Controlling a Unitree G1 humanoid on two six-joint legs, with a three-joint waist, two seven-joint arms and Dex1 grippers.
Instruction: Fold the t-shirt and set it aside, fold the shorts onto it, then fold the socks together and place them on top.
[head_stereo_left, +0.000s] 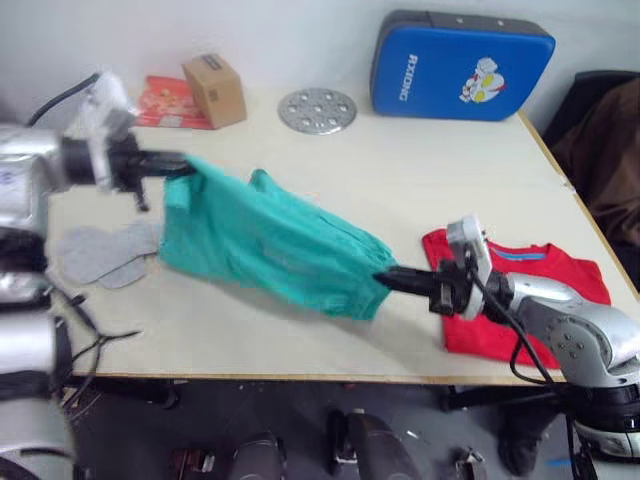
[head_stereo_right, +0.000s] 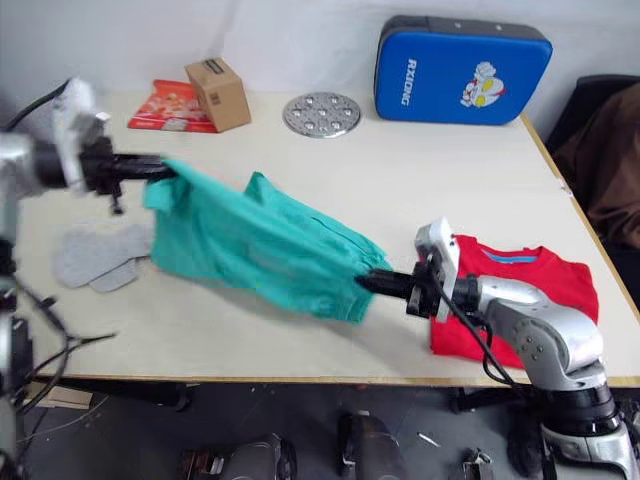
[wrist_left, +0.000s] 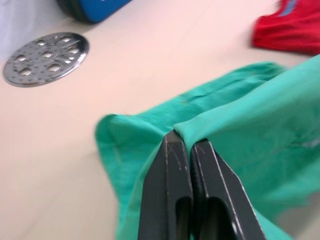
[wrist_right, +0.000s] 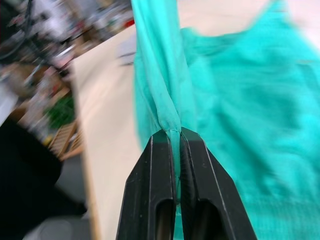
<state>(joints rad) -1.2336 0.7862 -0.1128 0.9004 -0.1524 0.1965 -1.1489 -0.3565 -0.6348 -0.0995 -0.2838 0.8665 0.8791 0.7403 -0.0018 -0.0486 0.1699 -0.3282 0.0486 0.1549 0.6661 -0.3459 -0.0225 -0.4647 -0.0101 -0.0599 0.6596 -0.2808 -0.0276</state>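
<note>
The teal shorts (head_stereo_left: 270, 245) hang stretched above the table between both grippers. My left gripper (head_stereo_left: 183, 166) is shut on one end of the cloth, at the left. My right gripper (head_stereo_left: 385, 279) is shut on the gathered end, near the front. The red t-shirt (head_stereo_left: 530, 290) lies folded at the table's right front, partly behind my right arm, its blue collar lining showing. The grey socks (head_stereo_left: 100, 252) lie flat at the left of the table, just beside the hanging shorts. In the wrist views, each pair of fingers (wrist_left: 177, 165) (wrist_right: 172, 160) pinches a fold of teal cloth.
At the back stand a cardboard box (head_stereo_left: 214, 90), a red packet (head_stereo_left: 172, 103), a round perforated metal disc (head_stereo_left: 317, 110) and a blue pad (head_stereo_left: 460, 65). A dark chair (head_stereo_left: 600, 130) stands past the table's right edge (head_stereo_left: 585, 205). Cables hang at the left front.
</note>
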